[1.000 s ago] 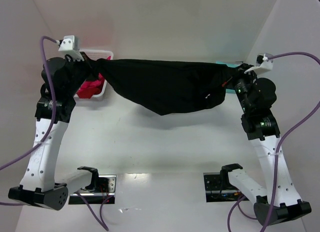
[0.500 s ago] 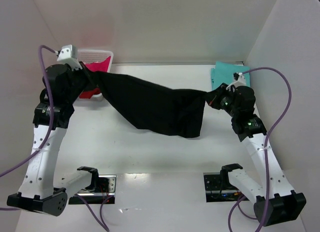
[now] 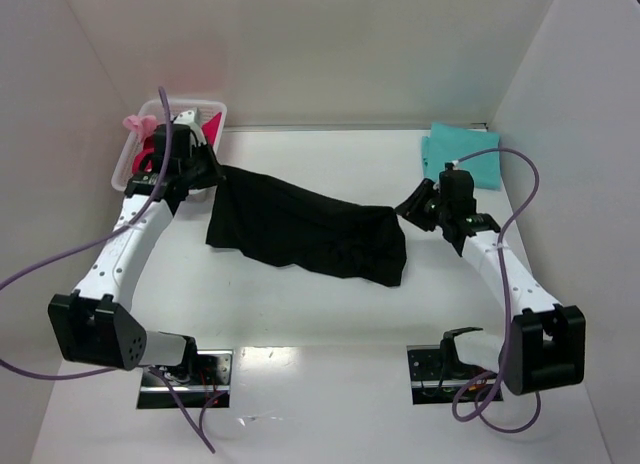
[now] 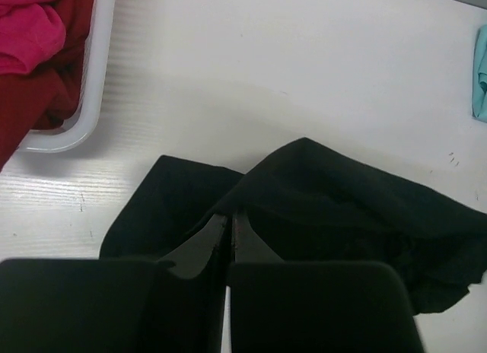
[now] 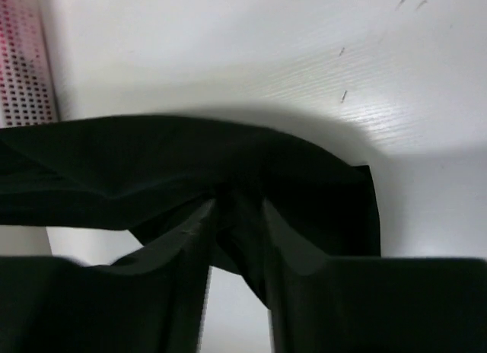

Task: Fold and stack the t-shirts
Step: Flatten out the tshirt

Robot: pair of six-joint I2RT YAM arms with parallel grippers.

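The black t-shirt (image 3: 310,229) lies crumpled in a wide band across the middle of the table. My left gripper (image 3: 213,174) is shut on its left end, low by the table; in the left wrist view (image 4: 230,220) the fingers pinch black cloth (image 4: 342,208). My right gripper (image 3: 403,210) is slightly open at the shirt's right end; in the right wrist view (image 5: 238,208) a fold of black cloth (image 5: 152,163) sits between the fingers. The teal t-shirt (image 3: 462,154) lies folded at the back right. Magenta-pink cloth (image 4: 27,26) sits in the basket.
The white lattice basket (image 3: 215,109) stands at the back left, right behind my left gripper, with pink and dark red cloth (image 4: 38,94) in it. White walls close in the table at the back and on both sides.
The shirt hung stretched in the air between both raised grippers. Both arms have come down and inward, and the shirt now rests on the table.
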